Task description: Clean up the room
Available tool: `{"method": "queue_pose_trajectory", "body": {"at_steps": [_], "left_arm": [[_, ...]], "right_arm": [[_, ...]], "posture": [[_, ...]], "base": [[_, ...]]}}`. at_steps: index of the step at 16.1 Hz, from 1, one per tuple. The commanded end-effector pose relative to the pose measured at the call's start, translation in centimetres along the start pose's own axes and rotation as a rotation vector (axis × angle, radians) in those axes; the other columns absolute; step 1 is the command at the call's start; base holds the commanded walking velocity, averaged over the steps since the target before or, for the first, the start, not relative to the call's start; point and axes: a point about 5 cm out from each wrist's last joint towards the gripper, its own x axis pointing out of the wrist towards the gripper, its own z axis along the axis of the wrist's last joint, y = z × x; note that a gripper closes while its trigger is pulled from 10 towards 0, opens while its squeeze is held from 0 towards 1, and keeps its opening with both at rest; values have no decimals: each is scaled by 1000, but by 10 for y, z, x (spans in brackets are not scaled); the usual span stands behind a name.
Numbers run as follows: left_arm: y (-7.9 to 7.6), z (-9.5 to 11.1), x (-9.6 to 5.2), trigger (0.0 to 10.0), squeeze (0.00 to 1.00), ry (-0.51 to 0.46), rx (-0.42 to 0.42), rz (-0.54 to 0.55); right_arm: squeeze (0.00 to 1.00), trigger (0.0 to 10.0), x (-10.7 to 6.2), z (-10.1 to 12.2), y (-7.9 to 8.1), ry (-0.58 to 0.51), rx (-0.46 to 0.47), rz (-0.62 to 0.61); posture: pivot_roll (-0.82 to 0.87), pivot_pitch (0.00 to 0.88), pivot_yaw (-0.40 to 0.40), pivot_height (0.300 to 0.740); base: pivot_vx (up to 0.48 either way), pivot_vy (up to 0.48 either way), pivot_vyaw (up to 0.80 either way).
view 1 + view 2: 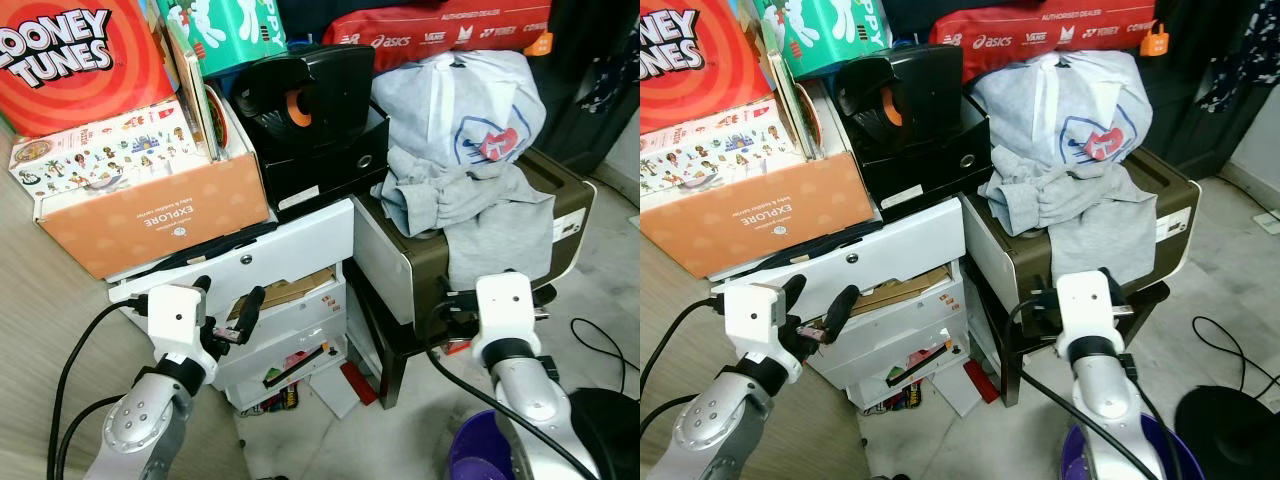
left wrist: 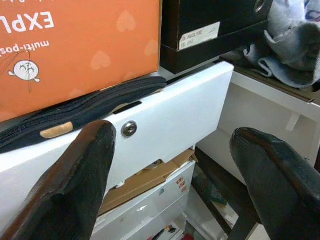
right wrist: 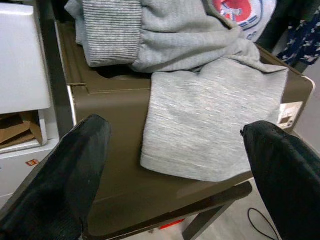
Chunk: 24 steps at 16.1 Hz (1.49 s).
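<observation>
A gray sweatshirt lies in a heap on top of a brown box-like machine. One part of it hangs down over the machine's front side. It has a red and blue picture on it.

My right gripper is right in front of that hanging part, close to it but not touching. Its two black fingers are spread wide apart and hold nothing.

My left gripper is up in front of a white set of drawers. Its fingers are spread apart too, and hold nothing. The top drawer has a small round lock. Brown cardboard pokes out of the drawer under it.

On top of the drawers sits an orange box full of books. A dark flat thing is squeezed under that box. Beside the orange box is a black box with a black and orange thing on top. It sits just beside the sweatshirt.

A big red Looney Tunes box stands behind the orange box. A purple bucket stands on the floor by my right arm. A black cable lies on the floor near it.
</observation>
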Motion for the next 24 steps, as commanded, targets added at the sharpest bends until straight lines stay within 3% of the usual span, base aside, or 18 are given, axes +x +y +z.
{"method": "queue_pose_trajectory", "body": {"at_steps": [1,24], "left_arm": [[4,-3,-1,10000,0,20,10,21],[3,-4,0,10000,0,29,4,11]], "right_arm": [[0,10000,1,0,0,-3,5,0],[0,10000,0,-1,1,3,-13,8]], "posture": [[-166,109,66,740],[-168,110,69,740]], "base": [[0,0,0],[0,-42,0]]}}
